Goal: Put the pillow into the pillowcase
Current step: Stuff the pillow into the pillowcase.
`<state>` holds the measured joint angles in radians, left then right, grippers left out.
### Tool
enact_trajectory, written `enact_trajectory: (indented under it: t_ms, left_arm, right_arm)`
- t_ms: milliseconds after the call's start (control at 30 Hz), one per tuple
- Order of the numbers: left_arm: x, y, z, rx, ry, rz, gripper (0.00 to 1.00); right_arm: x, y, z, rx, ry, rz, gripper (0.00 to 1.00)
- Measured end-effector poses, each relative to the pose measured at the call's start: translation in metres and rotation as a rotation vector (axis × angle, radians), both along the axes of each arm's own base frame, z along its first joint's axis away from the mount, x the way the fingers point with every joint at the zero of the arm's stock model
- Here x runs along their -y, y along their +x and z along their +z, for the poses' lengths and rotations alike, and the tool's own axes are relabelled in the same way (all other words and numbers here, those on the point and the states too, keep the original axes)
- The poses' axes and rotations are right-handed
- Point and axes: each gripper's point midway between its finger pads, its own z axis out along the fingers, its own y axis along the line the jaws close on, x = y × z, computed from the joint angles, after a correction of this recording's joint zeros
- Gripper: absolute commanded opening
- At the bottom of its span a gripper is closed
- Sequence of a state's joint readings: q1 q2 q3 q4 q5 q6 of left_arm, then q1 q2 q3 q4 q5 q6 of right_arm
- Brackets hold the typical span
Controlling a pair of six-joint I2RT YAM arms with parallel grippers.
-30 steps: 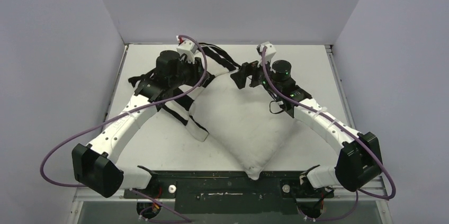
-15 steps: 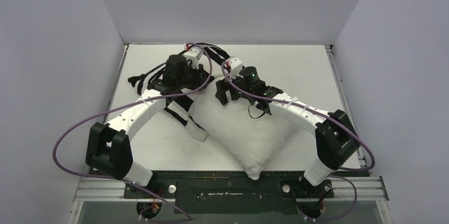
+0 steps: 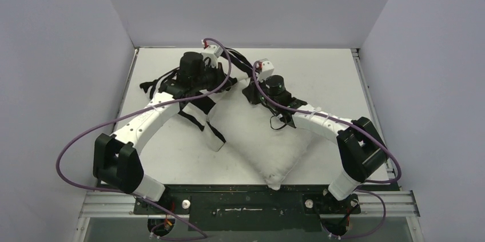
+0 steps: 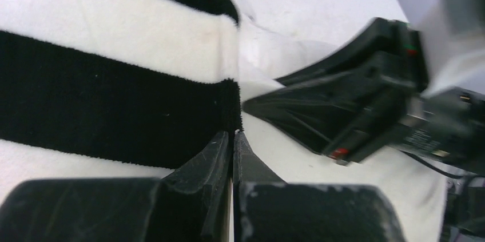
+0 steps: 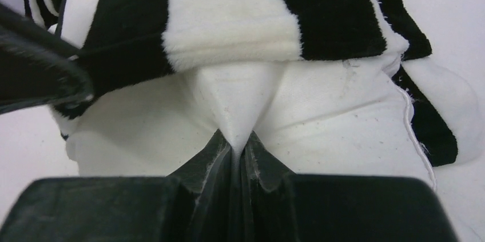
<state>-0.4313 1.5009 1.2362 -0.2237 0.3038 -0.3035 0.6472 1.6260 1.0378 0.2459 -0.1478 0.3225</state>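
Overhead cam: pillow [image 3: 269, 139] lies flat on table [image 3: 332, 70], turned diag. One corner is at the near edge btwn the two arm bases, the opposite corner on the far side near table centre. Plain off-white, plump.

The pillowcase [image 3: 199, 117], B/W stripes, is bunched & rumpled along the pillow's far-left edge, partly under the left arm. One striped end trails toward the near side, touching the pillow's left flank. Most of the pillow is bare, outside the case. The striped hem lies over its far end only; can't tell whether that corner is inside the opening or just overlaid.

- left gripper [image 4: 233, 137]: fingers pressed together, no gap visible. Tips sit right at the pillowcase hem where a black stripe ends. The hem edge runs down into the tips, so the cloth looks nipped btwn them. White pillow fabric shows just beyond the hem. The other arm's black gripper body is close by on the right of the left wrist cam, low over the pillow.

- right gripper [image 5: 235, 143]: clenched on the pillow. A small peak of white fabric is pinched in the closed tips, w/ creases fanning out from it. Directly beyond the pinch the pillowcase drapes over the pillow's end, white stripe in centre, black either side, fuzzy nap. A black part crosses the left of the right wrist cam in front of the stripes; can't ID it.

Both grippers are near each other at the pillow's far corner, well apart from the arm bases. Pale grey walls [image 3: 57, 53] close in the table on left, far & right sides
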Motion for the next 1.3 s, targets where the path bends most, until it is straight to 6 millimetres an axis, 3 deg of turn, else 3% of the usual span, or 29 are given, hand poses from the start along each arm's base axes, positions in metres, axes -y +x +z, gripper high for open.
enact_trajectory:
  t_ms: [167, 267, 400, 533, 567, 700, 867, 967, 1167, 1300]
  left_arm:
    - [0.027, -0.022, 0.027, 0.011, -0.018, -0.052, 0.0]
    - [0.037, -0.035, 0.028, 0.004, -0.046, -0.034, 0.0]
    - [0.044, -0.06, -0.009, -0.052, -0.058, -0.01, 0.0]
    - [0.025, -0.044, -0.048, -0.154, -0.091, 0.062, 0.0]
    - [0.019, -0.036, -0.051, -0.171, -0.106, 0.087, 0.07]
    - [0.021, -0.029, -0.04, -0.169, -0.159, 0.072, 0.31]
    - [0.014, -0.021, -0.013, -0.125, -0.154, 0.056, 0.43]
    - [-0.01, -0.02, -0.003, -0.102, -0.127, 0.1, 0.48]
    - [-0.061, -0.029, 0.022, -0.026, -0.112, 0.214, 0.57]
    - [-0.088, -0.045, 0.013, -0.034, -0.115, 0.283, 0.65]
  right_arm:
    - [0.01, 0.007, -0.004, -0.007, 0.088, -0.077, 0.0]
    - [0.016, 0.011, -0.003, -0.019, 0.167, -0.123, 0.0]
    - [0.022, 0.016, -0.001, -0.041, 0.269, -0.183, 0.0]
    - [0.023, 0.018, 0.001, -0.052, 0.362, -0.232, 0.0]
    - [0.024, 0.019, 0.001, -0.051, 0.382, -0.242, 0.0]
    - [0.024, 0.023, 0.003, -0.038, 0.428, -0.257, 0.16]
    - [0.031, 0.021, 0.007, -0.01, 0.434, -0.257, 0.39]
    - [0.042, 0.015, 0.019, 0.029, 0.397, -0.246, 0.54]
    - [0.052, -0.002, 0.052, 0.11, 0.256, -0.153, 0.73]
    - [0.043, -0.014, 0.068, 0.158, 0.131, -0.063, 0.92]
